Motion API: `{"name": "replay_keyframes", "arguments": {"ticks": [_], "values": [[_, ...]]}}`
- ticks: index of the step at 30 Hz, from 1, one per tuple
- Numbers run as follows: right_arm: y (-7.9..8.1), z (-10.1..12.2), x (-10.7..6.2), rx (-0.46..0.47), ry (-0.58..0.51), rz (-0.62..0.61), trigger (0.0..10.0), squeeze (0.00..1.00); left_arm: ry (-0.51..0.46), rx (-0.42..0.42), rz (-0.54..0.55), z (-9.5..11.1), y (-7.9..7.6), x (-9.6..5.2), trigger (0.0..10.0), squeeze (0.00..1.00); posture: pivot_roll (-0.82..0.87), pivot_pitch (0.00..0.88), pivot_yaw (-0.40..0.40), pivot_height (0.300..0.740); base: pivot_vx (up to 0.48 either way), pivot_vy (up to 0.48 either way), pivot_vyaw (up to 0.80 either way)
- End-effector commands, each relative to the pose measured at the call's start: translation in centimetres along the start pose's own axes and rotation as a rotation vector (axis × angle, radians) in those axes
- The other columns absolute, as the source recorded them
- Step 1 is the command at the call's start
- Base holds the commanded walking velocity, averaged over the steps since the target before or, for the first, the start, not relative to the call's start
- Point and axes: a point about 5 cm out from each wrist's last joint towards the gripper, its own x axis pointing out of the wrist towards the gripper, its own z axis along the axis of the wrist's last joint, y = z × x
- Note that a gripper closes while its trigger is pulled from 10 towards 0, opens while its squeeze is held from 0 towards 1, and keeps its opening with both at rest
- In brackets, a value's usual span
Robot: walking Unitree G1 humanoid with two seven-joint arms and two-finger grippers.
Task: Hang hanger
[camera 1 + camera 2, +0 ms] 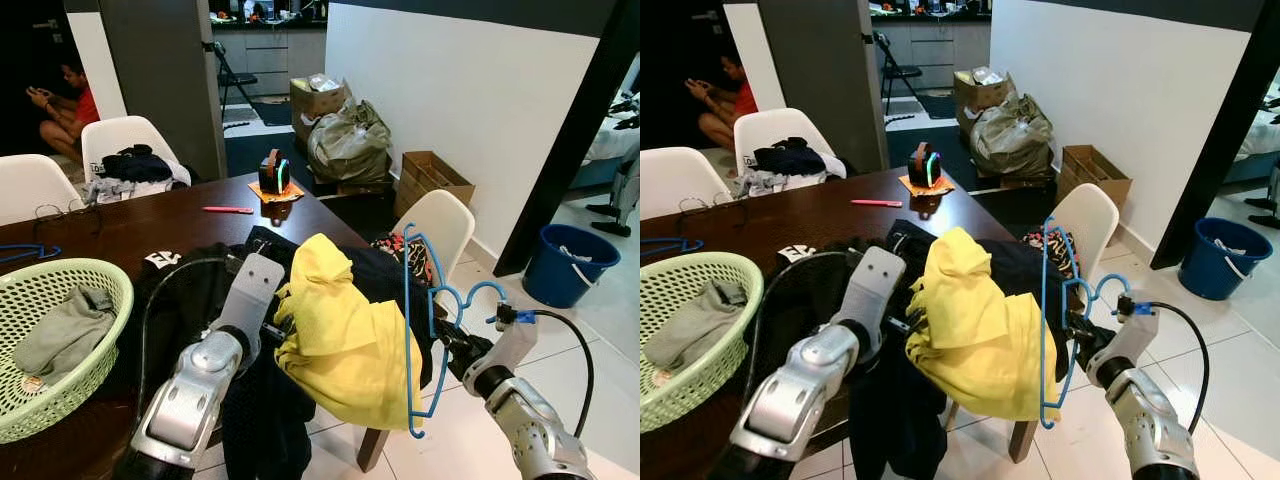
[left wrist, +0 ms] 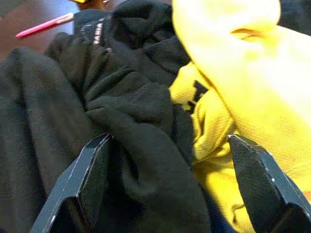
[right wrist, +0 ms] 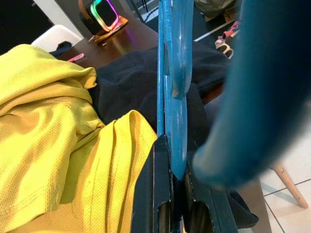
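Note:
A blue plastic hanger (image 1: 412,330) stands upright at the table's right front corner, held in the air beside a yellow shirt (image 1: 345,335). My right gripper (image 1: 447,340) is shut on the hanger's middle bar, and the hanger (image 3: 174,73) rises from between its black fingers (image 3: 154,194). The yellow shirt (image 2: 243,73) lies over a heap of black clothes (image 1: 190,290). My left gripper (image 2: 170,179) is open, its fingers (image 2: 87,179) spread over the black clothes (image 2: 116,111) next to the yellow shirt.
A green basket (image 1: 70,275) with a grey garment sits at the table's left. A pink pen (image 1: 228,209) and a lit speaker (image 1: 272,172) lie farther back. White chairs (image 1: 440,225) ring the table. A blue bucket (image 1: 570,265) stands right; a person (image 1: 65,105) sits far left.

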Motion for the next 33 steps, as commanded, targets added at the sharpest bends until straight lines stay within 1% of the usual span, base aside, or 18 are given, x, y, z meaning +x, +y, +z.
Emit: {"name": "replay_keyframes", "arguments": {"ticks": [1, 2, 4, 7, 8, 9, 12, 16, 19, 20, 22, 23, 31, 33], "values": [[-0.2, -0.3, 0.1, 0.0, 0.025, -0.007, 10.0, 0.0, 0.034, -0.01, 0.023, -0.3, 0.2, -0.4, 10.0, 0.0, 0.0, 0.0, -0.05, 0.74, 0.0, -0.48, 0.0], [-0.2, -0.3, 0.0, 0.0, 0.026, -0.008, 10.0, 0.0, 0.042, 0.0, 0.049, -0.3, 0.5, -0.5, 10.0, 0.0, 0.0, 0.0, -0.049, 0.74, 0.0, 0.0, 0.0], [-0.2, -0.3, 0.0, -0.001, 0.026, -0.007, 10.0, 0.0, 0.047, 0.007, 0.066, -0.4, 0.6, -0.6, 10.0, 0.0, 0.0, 0.0, -0.049, 0.74, 0.0, 0.0, 0.0], [-0.3, -0.2, 0.1, -0.003, 0.026, -0.008, 10.0, 0.0, 0.067, 0.004, 0.142, -0.6, 1.7, -1.2, 10.0, 0.0, 0.01, 0.0, -0.051, 0.74, 0.0, 0.0, 0.0], [-0.3, -0.2, 0.1, -0.003, 0.026, -0.008, 10.0, 0.0, 0.067, 0.004, 0.142, -0.6, 1.7, -1.2, 10.0, 0.0, 0.01, 0.0, -0.051, 0.74, 0.0, 0.0, 0.0], [-0.3, -0.1, 0.1, -0.003, 0.027, -0.008, 10.0, 0.0, 0.08, 0.012, 0.163, -0.9, 2.1, -1.4, 10.0, 0.0, 0.01, 0.0, -0.052, 0.74, 0.0, 0.0, 0.0], [-0.3, -0.1, 0.1, -0.004, 0.027, -0.008, 10.0, 0.0, 0.089, 0.018, 0.176, -1.2, 2.4, -1.5, 10.0, 0.0, 0.01, 0.0, -0.052, 0.74, 0.0, 0.0, 0.0], [-0.2, -0.1, 0.2, -0.007, 0.028, -0.004, 10.0, 0.0, 0.113, 0.06, 0.203, -1.8, 3.3, -1.5, 10.0, 0.0, 0.01, 0.0, -0.056, 0.74, 0.0, 0.0, 0.0], [-0.2, -0.1, 0.2, -0.009, 0.029, -0.003, 10.0, 0.0, 0.117, 0.072, 0.207, -1.9, 3.4, -1.4, 10.0, 0.0, 0.01, 0.0, -0.056, 0.74, 0.0, 0.0, 0.0], [-0.2, -0.1, 0.1, -0.01, 0.028, -0.004, 10.0, 0.0, 0.124, 0.083, 0.205, -2.0, 3.4, -1.4, 9.0, 0.0, 0.0, 0.0, -0.055, 0.74, 0.0, 0.0, 0.0], [-0.2, -0.1, 0.1, -0.011, 0.028, -0.005, 10.0, 0.0, 0.13, 0.091, 0.203, -2.1, 3.4, -1.4, 9.0, 0.0, 0.0, 0.0, -0.055, 0.74, 0.0, 0.0, 0.0], [-0.3, 0.0, 0.1, -0.012, 0.028, -0.008, 10.0, 0.0, 0.139, 0.094, 0.197, -2.4, 3.3, -1.5, 0.0, 0.0, 0.0, 0.0, -0.055, 0.74, 0.0, 0.0, 0.0], [-0.5, 0.1, 0.1, -0.015, 0.028, -0.011, 10.0, 0.0, 0.165, 0.108, 0.185, -3.1, 3.0, -1.7, 0.0, 0.0, 0.0, 0.0, -0.055, 0.74, 0.0, 0.0, 0.0], [-0.5, 0.2, 0.2, -0.016, 0.028, -0.009, 10.0, 0.0, 0.152, 0.122, 0.191, -2.6, 3.1, -1.7, 0.0, 0.0, 0.0, 0.0, -0.059, 0.74, 0.0, 0.0, 0.0]]}}
